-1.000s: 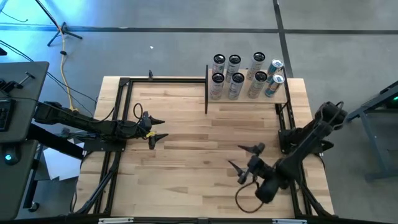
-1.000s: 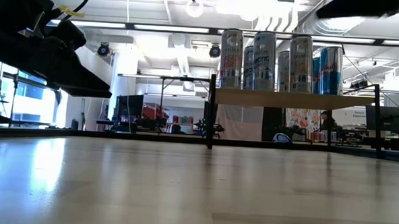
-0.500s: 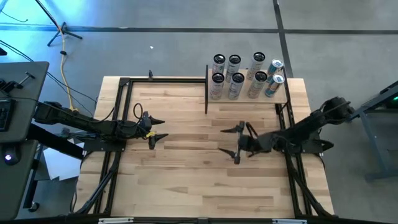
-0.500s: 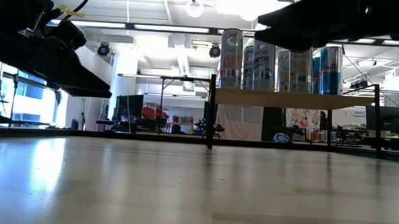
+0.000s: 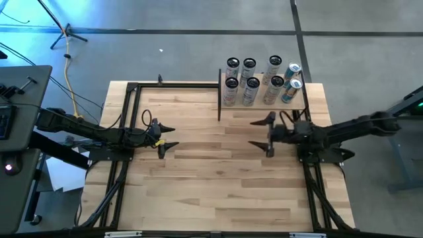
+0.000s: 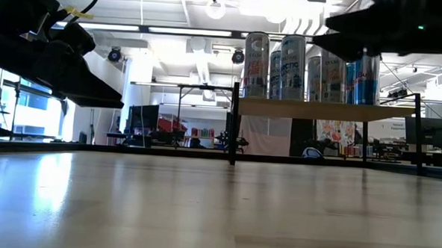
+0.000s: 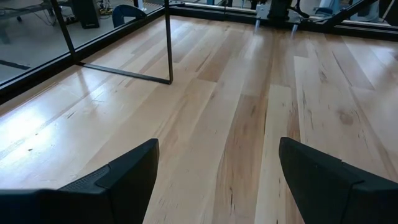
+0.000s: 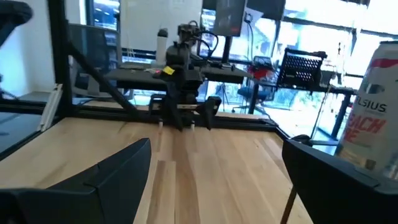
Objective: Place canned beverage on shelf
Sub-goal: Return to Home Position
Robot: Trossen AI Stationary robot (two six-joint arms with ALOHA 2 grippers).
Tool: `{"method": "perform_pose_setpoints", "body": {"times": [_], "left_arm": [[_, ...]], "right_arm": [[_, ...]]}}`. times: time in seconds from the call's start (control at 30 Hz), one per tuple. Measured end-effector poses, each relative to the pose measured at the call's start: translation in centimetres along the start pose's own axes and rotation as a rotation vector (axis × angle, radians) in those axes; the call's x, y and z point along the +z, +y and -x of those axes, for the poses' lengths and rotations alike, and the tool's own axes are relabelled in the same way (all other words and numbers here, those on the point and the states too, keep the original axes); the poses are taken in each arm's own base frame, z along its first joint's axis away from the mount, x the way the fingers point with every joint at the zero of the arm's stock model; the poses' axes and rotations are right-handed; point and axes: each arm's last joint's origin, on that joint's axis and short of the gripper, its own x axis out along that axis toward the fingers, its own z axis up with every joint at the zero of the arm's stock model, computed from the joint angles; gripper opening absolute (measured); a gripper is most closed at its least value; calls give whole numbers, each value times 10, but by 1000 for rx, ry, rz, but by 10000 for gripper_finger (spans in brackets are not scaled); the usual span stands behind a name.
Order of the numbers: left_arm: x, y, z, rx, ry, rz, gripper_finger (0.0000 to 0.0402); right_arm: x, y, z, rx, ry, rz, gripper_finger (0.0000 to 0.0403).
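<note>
Fingers [image 7: 118, 183] of the left gripper [image 5: 170, 137] are spread wide with nothing between them. In the high view this gripper hangs over the table [image 5: 211, 185] at the left middle of the frame, tips pointing toward the picture's right. The shelf [image 5: 261, 107] is well apart from it, up and to the right. In the left wrist view only bare wood shows between the two dark fingers, and a thin black post [image 7: 169, 43] of the shelf stands farther off at the upper left.

Moving right in the high view, the shelf sits against the table's far edge, right of centre in the upper half of the frame. Eight cans [image 5: 251, 89] stand upright on it in two rows of four, the blue ones at the right end. In the low view they line up on the board at upper centre right, raised above the tabletop on the black posts.

Just below the shelf in the high view is the right gripper [image 5: 254, 133], near the board's front edge but not touching it. Its tips point toward the picture's left and its fingers [image 8: 106, 180] are also apart and empty. The cans lie above and slightly right of those tips, none between them. In the right wrist view one white can shows at the right edge, outside the right-hand finger. In the low view this arm is a dark shape across the upper right, overlapping the tops of the rightmost cans.
</note>
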Motion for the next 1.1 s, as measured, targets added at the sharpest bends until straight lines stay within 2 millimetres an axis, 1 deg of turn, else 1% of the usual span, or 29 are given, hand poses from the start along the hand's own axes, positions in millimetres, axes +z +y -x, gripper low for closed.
{"method": "perform_pose_setpoints", "body": {"times": [0.13,0.23,0.4,0.5,0.67,0.9,1.1], "left_arm": [[0,0,0,0,0,0,305],[0,0,0,0,0,0,305],[0,0,0,1,0,0,305],[0,0,0,0,0,0,305],[0,0,0,0,0,0,305],[0,0,0,0,0,0,305],[0,0,0,0,0,0,305]], "right_arm": [[-5,-1,19,-10,-44,17,349],[-14,-1,32,-45,-35,-1,349],[-25,-3,46,-61,-73,-20,349],[-27,-3,51,-62,-48,-18,349],[-25,-5,56,-76,-62,-16,349],[-28,-6,63,-82,-30,-16,349],[-28,-7,69,-84,-39,-18,349]]}}
